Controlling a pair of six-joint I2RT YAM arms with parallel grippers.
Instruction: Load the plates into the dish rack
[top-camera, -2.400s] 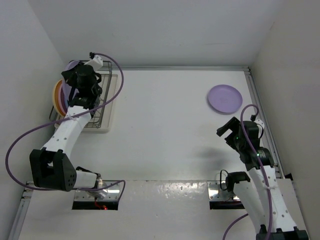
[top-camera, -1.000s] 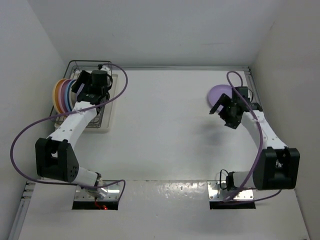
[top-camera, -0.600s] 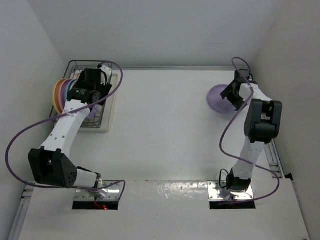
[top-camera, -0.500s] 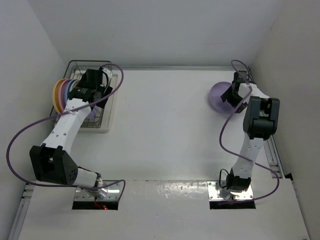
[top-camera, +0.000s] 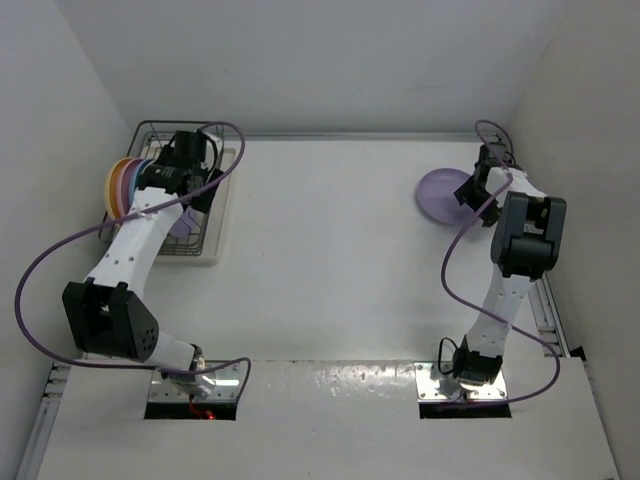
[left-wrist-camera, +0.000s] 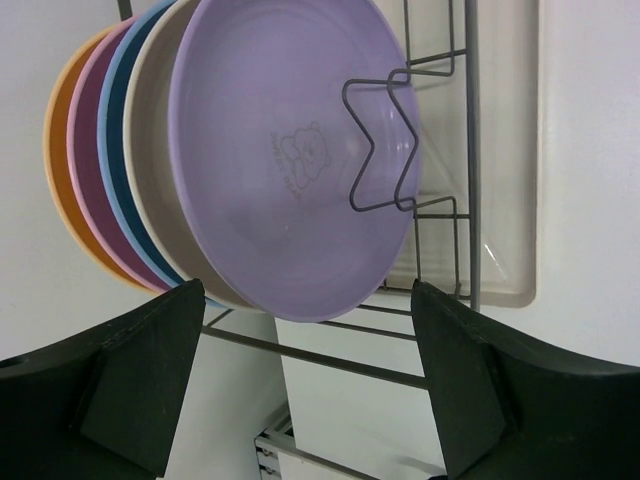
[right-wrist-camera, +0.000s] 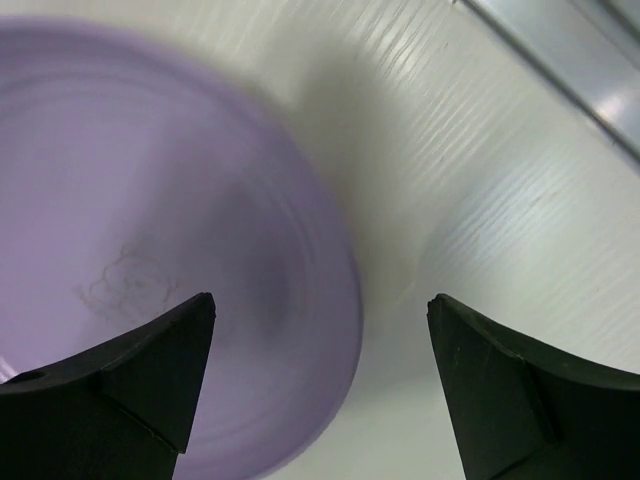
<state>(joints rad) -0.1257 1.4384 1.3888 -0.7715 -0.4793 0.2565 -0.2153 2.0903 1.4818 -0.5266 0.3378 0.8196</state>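
Observation:
Several plates stand on edge in the dish rack (top-camera: 212, 240) at the far left: orange (left-wrist-camera: 55, 150), pink (left-wrist-camera: 85, 180), light blue (left-wrist-camera: 118, 190), cream (left-wrist-camera: 150, 130) and, in front, lilac (left-wrist-camera: 290, 160) against a wire prong (left-wrist-camera: 375, 150). My left gripper (top-camera: 186, 178) hangs open just off the lilac plate's lower rim, holding nothing (left-wrist-camera: 310, 335). A second lilac plate (top-camera: 440, 192) lies flat at the far right. My right gripper (top-camera: 469, 187) is open over its right rim (right-wrist-camera: 320, 370). The rim runs between the fingers, with no grip on it.
A metal rail (right-wrist-camera: 560, 60) runs along the table's right edge close to the flat plate, with the side wall just beyond. The rack (left-wrist-camera: 470, 150) sits in the back left corner against the wall. The purple cables loop beside both arms.
The right arm has stretched out from near its base to the flat lilac plate, its jaws narrowing a little. The left gripper has let go of the racked lilac plate and backed off.

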